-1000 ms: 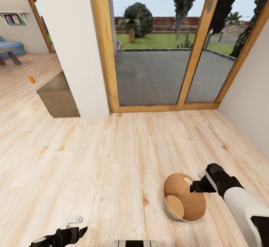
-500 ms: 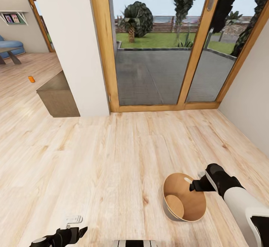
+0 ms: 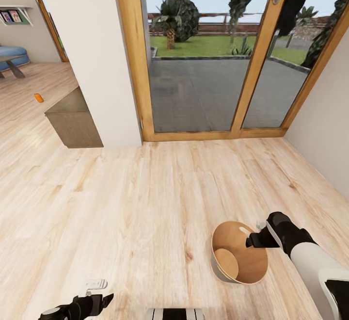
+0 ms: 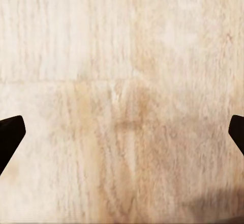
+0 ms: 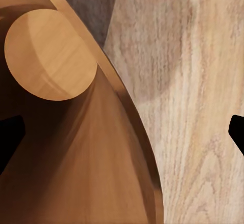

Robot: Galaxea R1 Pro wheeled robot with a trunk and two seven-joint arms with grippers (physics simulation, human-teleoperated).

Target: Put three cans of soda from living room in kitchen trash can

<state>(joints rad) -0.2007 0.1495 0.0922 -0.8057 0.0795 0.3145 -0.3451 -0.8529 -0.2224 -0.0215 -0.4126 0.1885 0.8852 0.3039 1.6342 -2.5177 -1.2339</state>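
Looking down from our head, we are seeing the tash can (image 3: 240,254) sitting on the pale wood floor (image 3: 145,203), low and to the right. Our right gripper (image 3: 253,239) is hanging just over the bin's rim, on its far right side. The bin is tan-brown inside, and we are seeing nothing in it but its round bottom.

The right wrist view is showing us more. One dark fingertip (image 5: 10,137) is over the inside of the bin (image 5: 76,147) and the other is out over the floor, so the jaws are standing wide apart with the rim between them, holding nothing.

Our left gripper (image 3: 94,299) is hanging low on the left, well apart from the bin. In the left wrist view its two dark tips (image 4: 10,135) are sitting at the far edges with bare floor between, so it is spread wide too.

Far off on the left, the head view is showing one small orange can of soda (image 3: 38,98) lying on the floor past a low brown box (image 3: 72,121). The blue sofa (image 3: 12,52) is sitting beyond it. Straight ahead is a big glass door (image 3: 194,68) with a garden outside.
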